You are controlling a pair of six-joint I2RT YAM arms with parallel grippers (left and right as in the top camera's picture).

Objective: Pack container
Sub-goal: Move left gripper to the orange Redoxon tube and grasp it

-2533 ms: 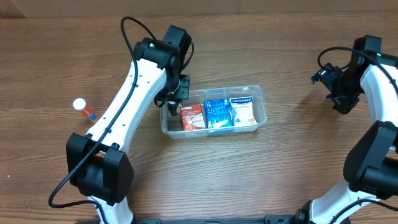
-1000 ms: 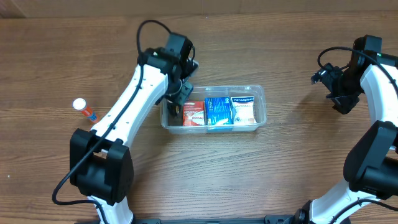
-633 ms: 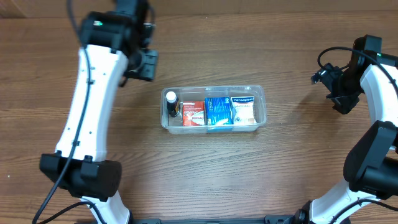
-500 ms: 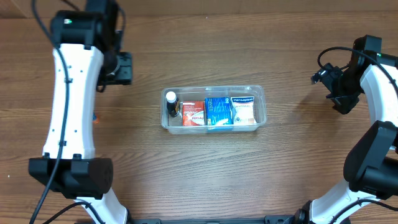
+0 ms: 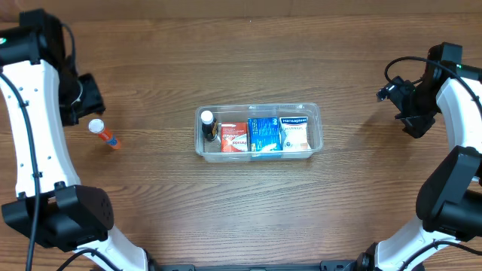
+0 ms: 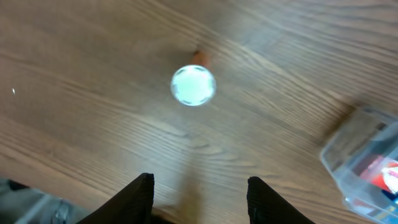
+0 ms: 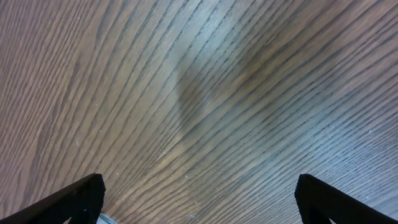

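The clear container (image 5: 315, 128) sits mid-table. In it are a small dark bottle with a white cap (image 5: 207, 125), a red box (image 5: 233, 138), a blue box (image 5: 263, 135) and a white box (image 5: 294, 133). A corner of the container shows in the left wrist view (image 6: 367, 158). A small white-capped orange bottle (image 5: 99, 130) stands on the table at the left; it also shows in the left wrist view (image 6: 193, 85). My left gripper (image 5: 81, 99) is open and empty, just up-left of that bottle (image 6: 199, 199). My right gripper (image 5: 409, 105) is open and empty over bare wood at the far right (image 7: 199, 199).
The table is brown wood (image 5: 248, 211). Black cables loop off both arms.
My left gripper let go of the dark bottle in the container's left end, then swung left across the table to the orange bottle. The right arm has not moved.
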